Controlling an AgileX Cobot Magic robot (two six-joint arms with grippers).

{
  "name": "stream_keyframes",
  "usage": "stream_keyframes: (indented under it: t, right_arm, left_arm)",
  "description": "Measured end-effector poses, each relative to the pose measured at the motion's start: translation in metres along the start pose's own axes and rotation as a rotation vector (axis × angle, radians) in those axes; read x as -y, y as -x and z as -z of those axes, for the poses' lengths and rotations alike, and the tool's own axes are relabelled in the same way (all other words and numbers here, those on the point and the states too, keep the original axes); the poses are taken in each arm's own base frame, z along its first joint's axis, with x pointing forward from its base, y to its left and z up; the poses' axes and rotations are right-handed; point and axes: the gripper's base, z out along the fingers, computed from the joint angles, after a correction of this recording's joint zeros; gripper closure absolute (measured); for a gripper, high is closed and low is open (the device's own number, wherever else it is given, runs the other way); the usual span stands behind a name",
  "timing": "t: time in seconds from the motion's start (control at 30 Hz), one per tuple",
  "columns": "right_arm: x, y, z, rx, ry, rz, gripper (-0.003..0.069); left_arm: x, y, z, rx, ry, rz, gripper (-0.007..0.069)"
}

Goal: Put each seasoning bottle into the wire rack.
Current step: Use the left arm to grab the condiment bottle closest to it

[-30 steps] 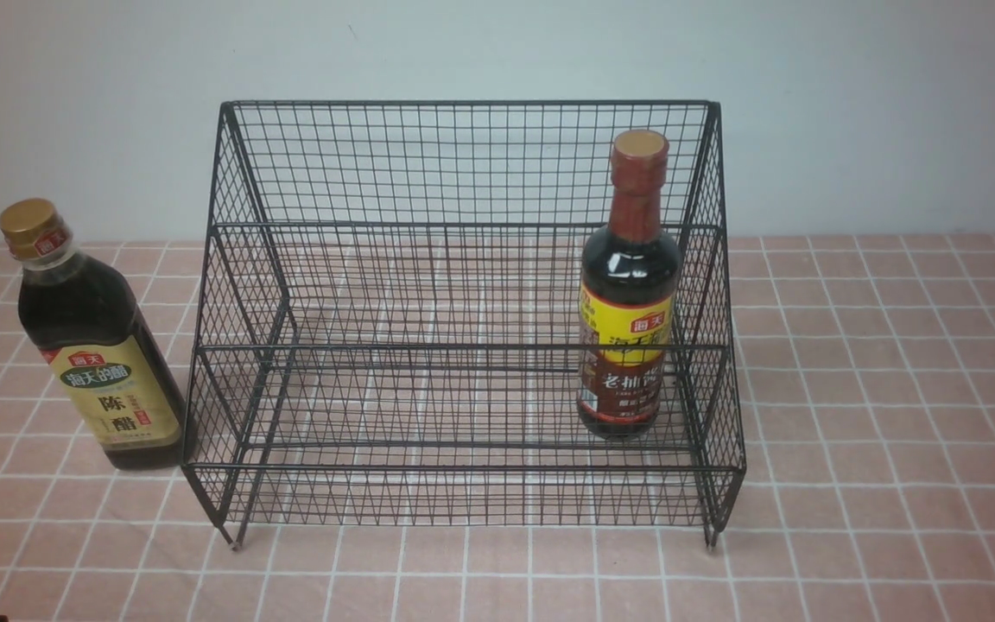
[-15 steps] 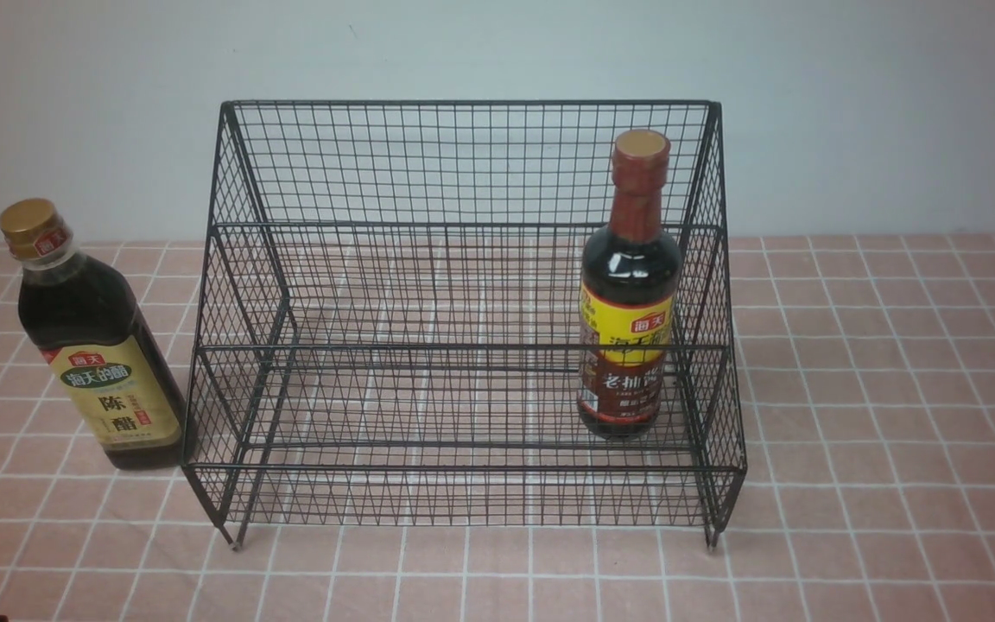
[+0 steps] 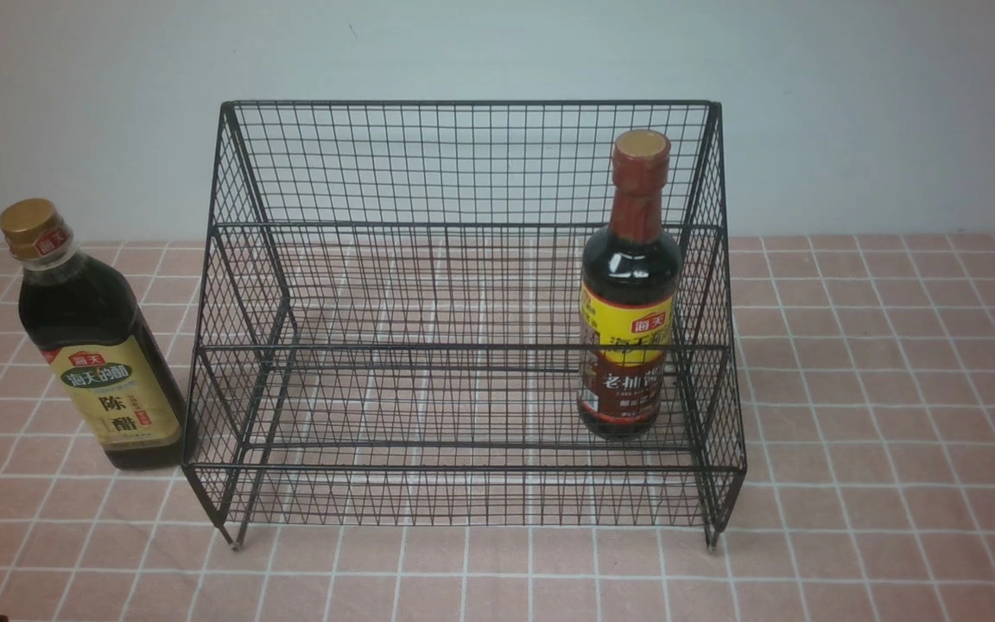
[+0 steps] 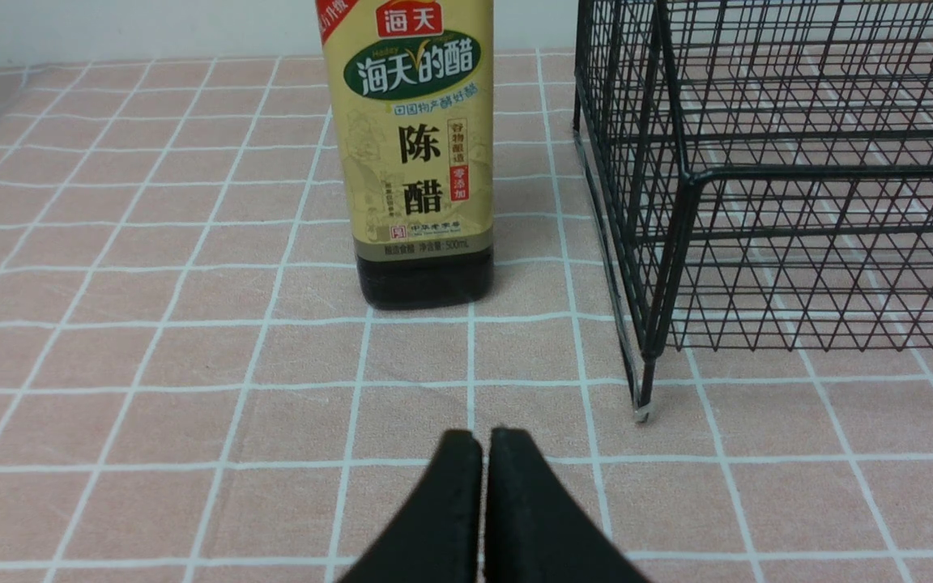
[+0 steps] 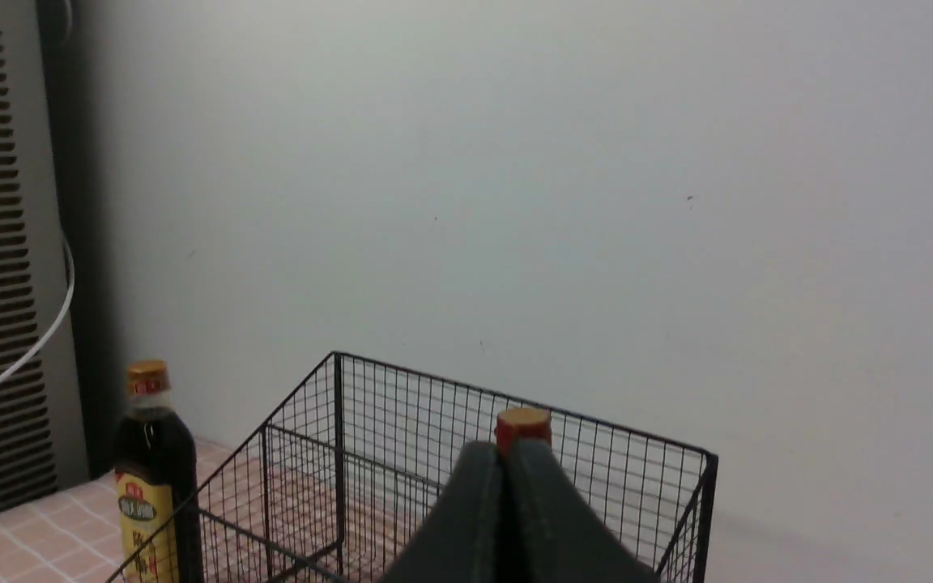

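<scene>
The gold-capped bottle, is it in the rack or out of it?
Out. The gold-capped bottle stands upright on the tablecloth, just outside the left side of the wire rack.

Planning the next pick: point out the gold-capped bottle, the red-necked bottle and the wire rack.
gold-capped bottle (image 3: pixel 122 402), front view, on its beige label.
red-necked bottle (image 3: pixel 627 321), front view, on its yellow label band.
wire rack (image 3: pixel 463 103), front view, on its top back rail.
</scene>
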Motion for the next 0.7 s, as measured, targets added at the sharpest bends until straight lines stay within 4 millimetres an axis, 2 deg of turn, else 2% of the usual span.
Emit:
stream_keyframes:
  t: [0.1,0.23,0.27,0.43,0.57,0.7]
  right_arm:
    - [0.003,-0.017,0.001,-0.030,-0.071,0.017,0.0672]
    - [0.017,-0.072,-0.002,-0.182,-0.342,0.052,0.0672]
    - [0.018,-0.077,-0.002,-0.197,-0.354,0.052,0.0672]
    - [0.030,-0.152,0.015,-0.355,-0.583,0.039,0.0672]
    - [0.030,-0.177,0.021,-0.402,-0.599,0.035,0.0672]
    - [0.029,-0.176,0.021,-0.392,-0.599,0.040,0.0672]
  left_arm:
    - [0.000,0.000,0.000,0.000,0.000,0.000,0.0631]
    - [0.000,0.000,0.000,0.000,0.000,0.000,0.0631]
    - [0.000,0.000,0.000,0.000,0.000,0.000,0.0631]
    - [0.000,0.000,0.000,0.000,0.000,0.000,0.0631]
    - [0.000,0.000,0.000,-0.001,0.000,0.000,0.0631]
    - [0.000,0.000,0.000,0.000,0.000,0.000,0.0631]
